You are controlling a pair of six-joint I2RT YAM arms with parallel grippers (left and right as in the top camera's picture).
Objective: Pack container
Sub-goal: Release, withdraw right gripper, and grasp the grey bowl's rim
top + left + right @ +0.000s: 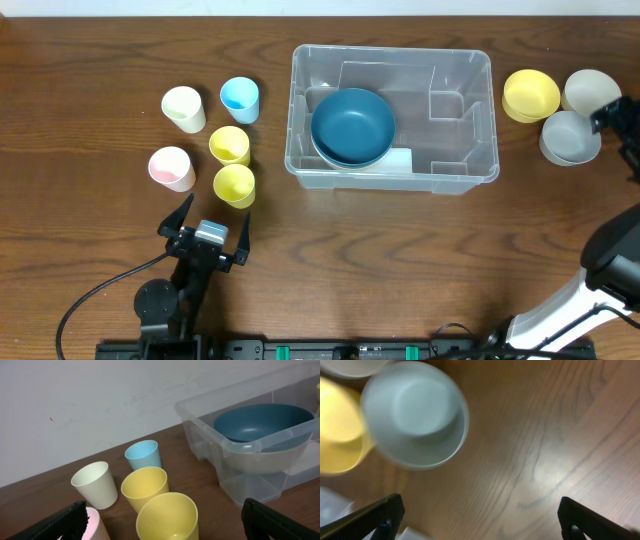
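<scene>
Container (455,130): clear bin, centre of the table (400,260), a little toward the far edge. A blue bowl (352,126) sits upright in its left half, with the pale label (398,160) just beside it on the near wall. The right half is bare, with a stepped moulded floor.

Left of the bin are five cups in a tight cluster: cream cup (184,108), blue cup (240,98), far yellow cup (229,146), near yellow cup (234,184), pink cup (172,168).

Right of the bin are a yellow bowl (530,95), a pale bowl (590,90) and a grey bowl (569,137), close together.

Left claw (210,225): fingers spread, empty, just short of the near yellow cup. Right claw (480,502): fingers wide apart, empty, above the table beside the grey bowl. The right wrist view is blurred.

Risks as I judge them:
- The cups stand so close that a finger going down beside one may tip or shove its neighbour; they look light.
- The grey bowl sits hard by the yellow one, so a rim grip may drag both.
- A piece dropped on the stepped floor could settle tilted.
- Clipping the rim could slide the bin.
</scene>
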